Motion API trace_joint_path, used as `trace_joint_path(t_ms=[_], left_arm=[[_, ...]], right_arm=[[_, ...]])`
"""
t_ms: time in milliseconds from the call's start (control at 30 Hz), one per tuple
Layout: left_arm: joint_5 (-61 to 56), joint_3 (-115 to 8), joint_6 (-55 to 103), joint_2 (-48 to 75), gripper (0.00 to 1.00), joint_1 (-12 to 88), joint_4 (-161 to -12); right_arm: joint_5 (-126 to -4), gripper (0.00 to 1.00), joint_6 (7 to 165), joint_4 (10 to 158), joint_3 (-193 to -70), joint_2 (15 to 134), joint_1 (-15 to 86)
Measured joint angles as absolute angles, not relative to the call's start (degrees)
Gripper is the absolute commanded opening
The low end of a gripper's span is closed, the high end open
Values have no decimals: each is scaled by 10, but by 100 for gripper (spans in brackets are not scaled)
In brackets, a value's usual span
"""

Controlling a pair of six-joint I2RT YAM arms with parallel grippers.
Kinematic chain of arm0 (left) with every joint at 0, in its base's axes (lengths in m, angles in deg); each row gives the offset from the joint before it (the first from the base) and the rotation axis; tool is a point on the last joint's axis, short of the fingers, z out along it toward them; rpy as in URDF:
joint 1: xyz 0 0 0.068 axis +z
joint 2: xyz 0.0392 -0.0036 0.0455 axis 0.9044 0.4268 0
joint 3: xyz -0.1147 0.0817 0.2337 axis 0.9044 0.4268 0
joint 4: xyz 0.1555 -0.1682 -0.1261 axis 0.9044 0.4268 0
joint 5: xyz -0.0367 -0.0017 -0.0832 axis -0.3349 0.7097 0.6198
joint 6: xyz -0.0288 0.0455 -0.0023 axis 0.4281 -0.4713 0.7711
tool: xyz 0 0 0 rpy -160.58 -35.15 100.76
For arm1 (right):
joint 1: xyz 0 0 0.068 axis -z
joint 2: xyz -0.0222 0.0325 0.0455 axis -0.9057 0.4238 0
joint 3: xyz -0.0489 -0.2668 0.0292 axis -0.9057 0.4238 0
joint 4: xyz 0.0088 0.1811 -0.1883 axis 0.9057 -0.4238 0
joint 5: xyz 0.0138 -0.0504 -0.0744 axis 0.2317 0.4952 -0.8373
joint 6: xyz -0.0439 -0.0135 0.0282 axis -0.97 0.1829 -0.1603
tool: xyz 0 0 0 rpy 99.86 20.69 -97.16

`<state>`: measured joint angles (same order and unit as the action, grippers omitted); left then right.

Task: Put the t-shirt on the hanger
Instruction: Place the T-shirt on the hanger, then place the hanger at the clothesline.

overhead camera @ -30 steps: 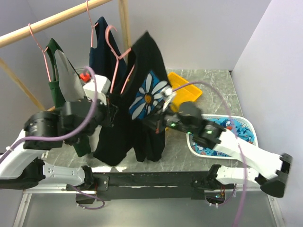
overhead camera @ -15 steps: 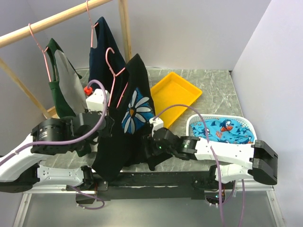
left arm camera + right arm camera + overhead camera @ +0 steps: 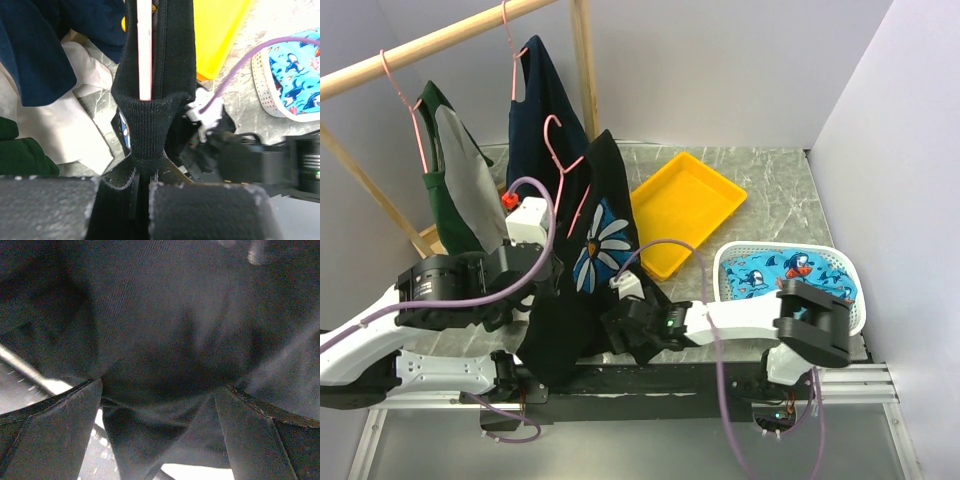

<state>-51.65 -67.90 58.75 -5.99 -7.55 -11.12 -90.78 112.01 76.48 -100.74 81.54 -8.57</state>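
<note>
The black t-shirt [image 3: 582, 310] with its white daisy print [image 3: 598, 245] hangs in folds over the near table edge, held up at its top. The pink hanger [image 3: 565, 165] rises out of the neck opening. My left gripper [image 3: 550, 265] is shut on the ribbed collar [image 3: 145, 130]; in the left wrist view [image 3: 142, 175] the hanger wire [image 3: 145, 50] runs up inside the shirt [image 3: 175, 50]. My right gripper [image 3: 620, 335] is low against the shirt's lower part, open, with black fabric [image 3: 160, 315] lying loose between its fingers [image 3: 160, 390].
A wooden rail [image 3: 440, 40] at the back left carries a navy shirt [image 3: 540, 110] and a green-and-grey shirt [image 3: 455, 180] on pink hangers. A yellow tray [image 3: 690, 205] lies mid-table. A white basket [image 3: 780, 247] with blue shark cloth stands at the right.
My right gripper has opened and dropped toward the near edge. The shirt has sunk lower and hangs narrower from the left gripper.
</note>
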Motion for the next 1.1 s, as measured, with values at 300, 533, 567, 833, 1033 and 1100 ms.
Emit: trace_joint_path(t_ms=[300, 533, 567, 833, 1033, 1100], left_arm=[[-519, -670, 627, -62, 1, -76, -106], [-541, -681, 678, -20, 1, -76, -69], [-545, -688, 685, -11, 1, -76, -64], [-561, -797, 667, 51, 1, 18, -72], [-546, -865, 590, 109, 1, 123, -106], [-538, -898, 562, 136, 1, 144, -118]], right_arm=[[-909, 2, 1144, 792, -1038, 874, -88], [-843, 0, 1132, 760, -1038, 777, -77], [-826, 0, 1128, 760, -1039, 753, -71], [-660, 0, 1110, 746, -1160, 638, 81], [-584, 0, 1109, 722, -1274, 667, 144], [-567, 0, 1112, 718, -1306, 685, 170]])
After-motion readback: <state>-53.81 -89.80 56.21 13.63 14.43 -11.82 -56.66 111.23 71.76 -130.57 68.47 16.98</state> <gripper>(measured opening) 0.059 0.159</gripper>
